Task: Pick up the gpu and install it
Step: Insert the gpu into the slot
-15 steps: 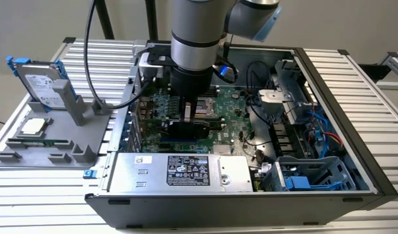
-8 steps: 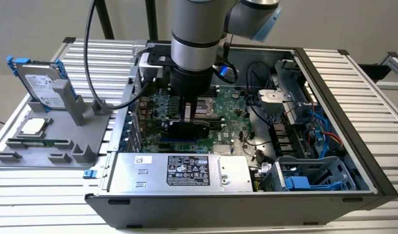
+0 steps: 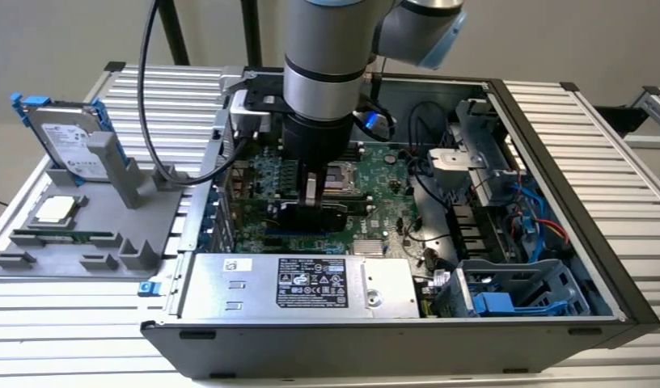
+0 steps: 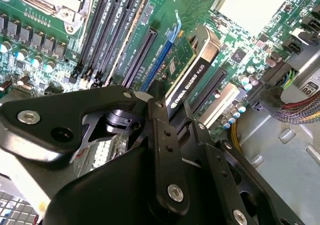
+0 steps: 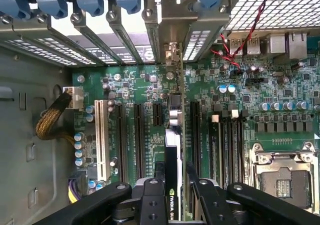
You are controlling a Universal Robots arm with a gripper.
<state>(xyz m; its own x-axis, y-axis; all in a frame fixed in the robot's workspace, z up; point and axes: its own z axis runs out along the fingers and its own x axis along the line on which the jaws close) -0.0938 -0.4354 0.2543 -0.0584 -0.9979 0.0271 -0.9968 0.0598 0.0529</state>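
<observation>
My claw (image 4: 167,110), fingers (image 5: 152,200) closed on the gpu (image 4: 192,67), holds the card edge-on over the motherboard (image 5: 135,85) inside the open computer case (image 3: 546,323), aligned with an expansion slot (image 4: 142,55). A hard drive (image 3: 65,137) stands in the grey holder (image 3: 82,242) on the worktop (image 3: 49,323).

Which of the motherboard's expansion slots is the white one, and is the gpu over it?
The white slot is the outermost of the row, beside the yellow cable bundle. The gpu, held edge-on by the gripper, sits several slots away among the black ones.
</observation>
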